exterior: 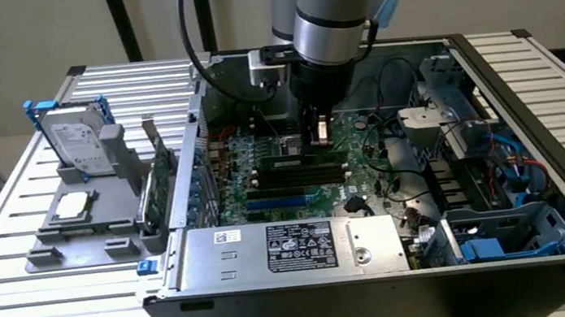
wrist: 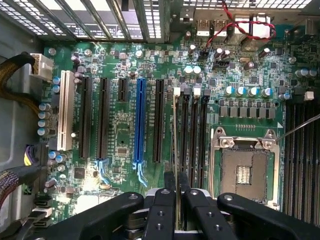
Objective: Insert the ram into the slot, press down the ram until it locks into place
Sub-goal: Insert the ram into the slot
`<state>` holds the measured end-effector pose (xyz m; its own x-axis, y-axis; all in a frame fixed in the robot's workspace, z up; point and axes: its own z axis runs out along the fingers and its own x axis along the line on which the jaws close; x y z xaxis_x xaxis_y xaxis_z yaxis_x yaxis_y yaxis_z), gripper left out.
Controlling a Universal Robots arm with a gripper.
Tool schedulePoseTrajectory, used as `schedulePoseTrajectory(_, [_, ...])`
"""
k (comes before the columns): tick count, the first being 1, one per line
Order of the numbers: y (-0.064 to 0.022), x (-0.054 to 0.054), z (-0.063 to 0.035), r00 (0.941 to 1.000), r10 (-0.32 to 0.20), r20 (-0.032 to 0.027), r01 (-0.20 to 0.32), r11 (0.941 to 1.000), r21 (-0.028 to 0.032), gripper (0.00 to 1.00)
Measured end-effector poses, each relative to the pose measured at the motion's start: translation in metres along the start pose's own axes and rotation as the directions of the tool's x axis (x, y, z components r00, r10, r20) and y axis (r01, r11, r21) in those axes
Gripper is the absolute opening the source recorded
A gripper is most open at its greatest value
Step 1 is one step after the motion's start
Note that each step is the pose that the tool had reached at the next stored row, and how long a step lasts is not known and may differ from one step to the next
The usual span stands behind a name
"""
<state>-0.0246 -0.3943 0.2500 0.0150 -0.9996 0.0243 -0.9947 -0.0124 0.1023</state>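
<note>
Ram pinched edge-on over the memory sockets inside the open black metal computer case point(exterior: 388, 292).

The black two-fingered gripper point(wrist: 177, 176) is clamped on the long thin green circuit-board ram point(wrist: 175, 145), which hangs edge-on along the first long narrow black plastic slot point(wrist: 179, 120) on the large green motherboard point(wrist: 120, 125). I cannot tell whether its edge is touching the slot yet. Standing here, I'd worry about tilt. If the stick leans or sits a little off the groove, a push could jam one end and flex the board. A white end clip point(wrist: 176, 91) that isn't swung out would stop it locking, and the thin stick could slide between the fingers.
</note>
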Motion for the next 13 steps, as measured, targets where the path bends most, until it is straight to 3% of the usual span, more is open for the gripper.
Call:
schedulePoseTrajectory(4, [0.0025,0.0004,0.0066,1.0,0.0,0.0015,0.0,1.0,0.0037,0.14])
schedulePoseTrajectory(11, [0.0061,0.0002,0.0103,1.0,0.001,0.0024,-0.001,0.9994,0.0348,0.14])
schedulePoseTrajectory(13, [0.0066,0.0001,0.0106,1.0,0.001,0.0025,-0.001,0.9992,0.04,0.14])
